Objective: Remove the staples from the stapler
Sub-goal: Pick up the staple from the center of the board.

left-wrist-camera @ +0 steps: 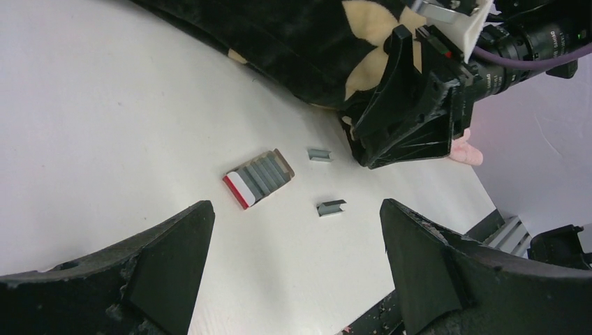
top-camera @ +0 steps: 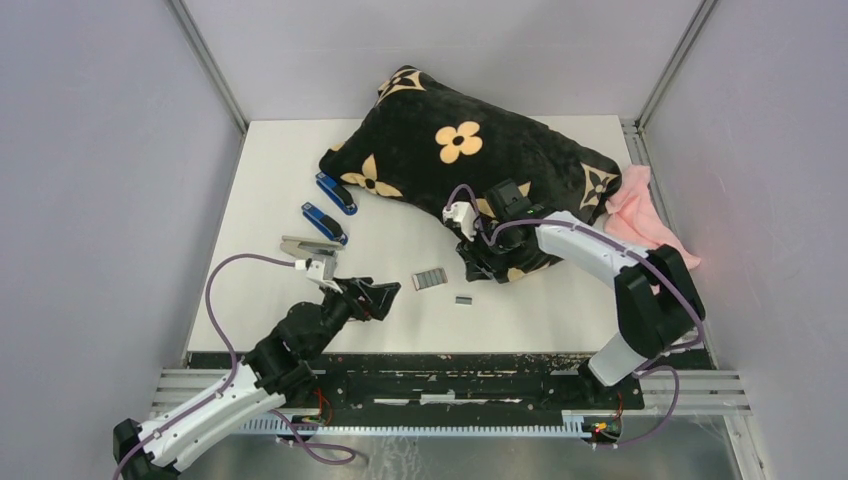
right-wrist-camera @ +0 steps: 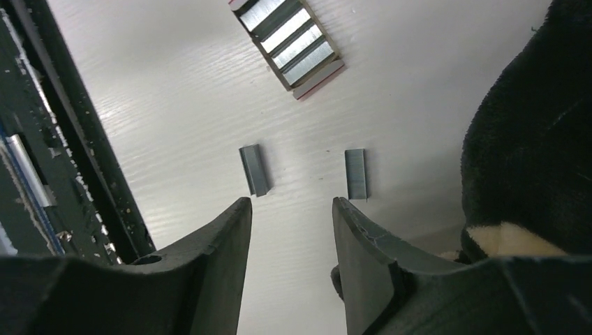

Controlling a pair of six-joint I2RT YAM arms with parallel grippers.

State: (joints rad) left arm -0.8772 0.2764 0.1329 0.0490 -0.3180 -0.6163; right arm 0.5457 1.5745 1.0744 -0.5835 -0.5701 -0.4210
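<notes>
Right claw (right-wrist-camera: 290,206) beside pillow (right-wrist-camera: 530,125) edge; staples (right-wrist-camera: 254,169) apparently just clear.

Bright, even overhead light; the white table (right-wrist-camera: 160,105) shows mild sheen, the staples (right-wrist-camera: 254,169) cast soft shadows, the foreground seems slightly blurred.

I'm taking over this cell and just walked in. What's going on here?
Two strips of staples lie on the table beside an open staple box. The right gripper hangs near them, open and empty, by the black pillow. The left gripper, wide open, holds nothing. Two blue staplers lie farther left.
</notes>
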